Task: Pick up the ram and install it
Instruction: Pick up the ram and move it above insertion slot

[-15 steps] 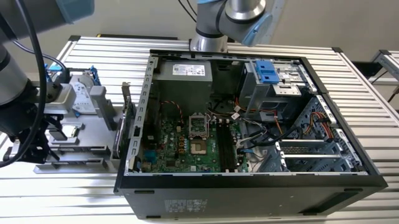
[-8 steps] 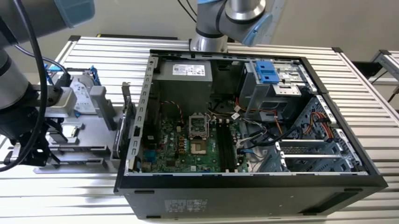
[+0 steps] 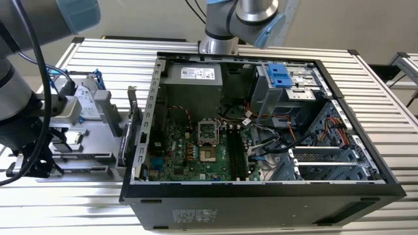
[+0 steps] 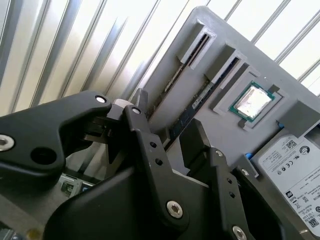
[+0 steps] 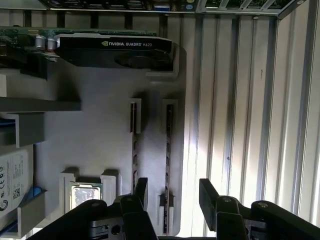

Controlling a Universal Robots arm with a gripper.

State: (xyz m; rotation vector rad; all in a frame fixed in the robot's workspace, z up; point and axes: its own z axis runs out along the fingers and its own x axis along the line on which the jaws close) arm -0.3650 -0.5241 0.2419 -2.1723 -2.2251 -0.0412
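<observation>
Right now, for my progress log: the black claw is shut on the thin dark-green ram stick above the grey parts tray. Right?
No. In the first wrist view the black claw is open above the grey parts tray, and the thin dark-green ram stick stands in its tray slot, ungripped.

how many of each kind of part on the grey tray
ram sticks: 2
cpu: 1
hard drive: 1
graphics card: 1
total: 5
</observation>
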